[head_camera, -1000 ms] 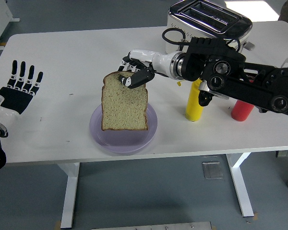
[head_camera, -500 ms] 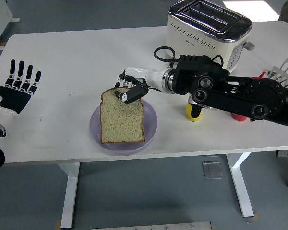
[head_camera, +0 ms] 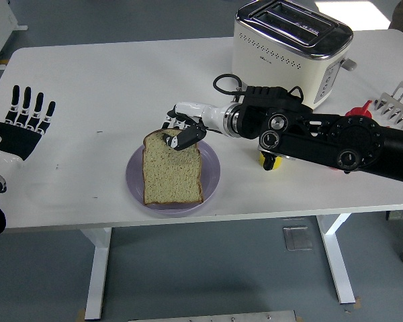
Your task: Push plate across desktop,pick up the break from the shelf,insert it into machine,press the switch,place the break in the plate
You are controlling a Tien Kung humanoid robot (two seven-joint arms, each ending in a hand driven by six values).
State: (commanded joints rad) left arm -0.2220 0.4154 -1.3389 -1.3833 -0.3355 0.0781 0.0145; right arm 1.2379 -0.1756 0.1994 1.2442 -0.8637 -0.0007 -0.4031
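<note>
Center frame, your right hand (head_camera: 180,133) pinches the top edge of the tan slice of bread (head_camera: 172,168), fingers clamped on the crust, and the slice is held tilted over the round translucent purple plate (head_camera: 211,181) near the lower middle of the white table (head_camera: 121,80). Your black right arm (head_camera: 322,134) runs in from the right edge, crossing in front of a yellow bottle (head_camera: 269,161), only its bottom showing below the arm. A bit of a red object (head_camera: 357,111) peeks above the arm at right, and a white wire rack (head_camera: 401,102) sits at the far right edge. Upper right, the cream two-slot toaster (head_camera: 289,47) stands with empty slots, well apart from the plate. Left edge, your left hand (head_camera: 23,124) is held above the table, fingers spread, holding nothing.
</note>
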